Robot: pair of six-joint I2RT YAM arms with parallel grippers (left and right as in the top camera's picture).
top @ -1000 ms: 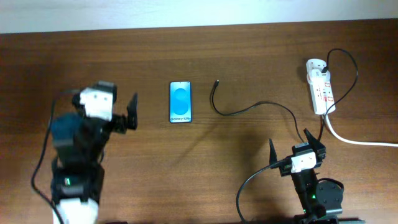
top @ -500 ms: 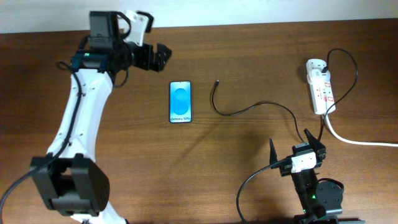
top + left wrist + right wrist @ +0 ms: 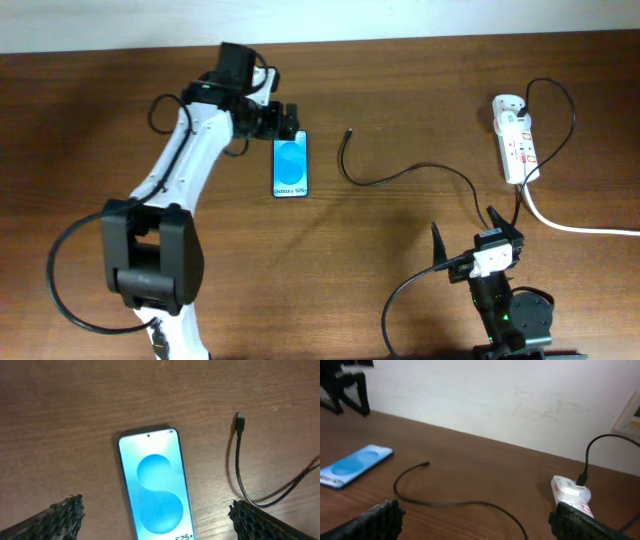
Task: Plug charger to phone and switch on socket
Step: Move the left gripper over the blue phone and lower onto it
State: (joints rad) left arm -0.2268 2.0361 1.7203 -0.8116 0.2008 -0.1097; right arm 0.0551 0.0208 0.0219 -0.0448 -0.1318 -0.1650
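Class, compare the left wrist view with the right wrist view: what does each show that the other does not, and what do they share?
Only the left wrist view: the phone from above, with the "S25+" lettering at the picture's bottom edge. Only the right wrist view: the socket with a black plug on it, the pale wall behind, and the left hand beyond the phone. Both: the phone and the charger tip lying apart on the wooden table, not plugged together.
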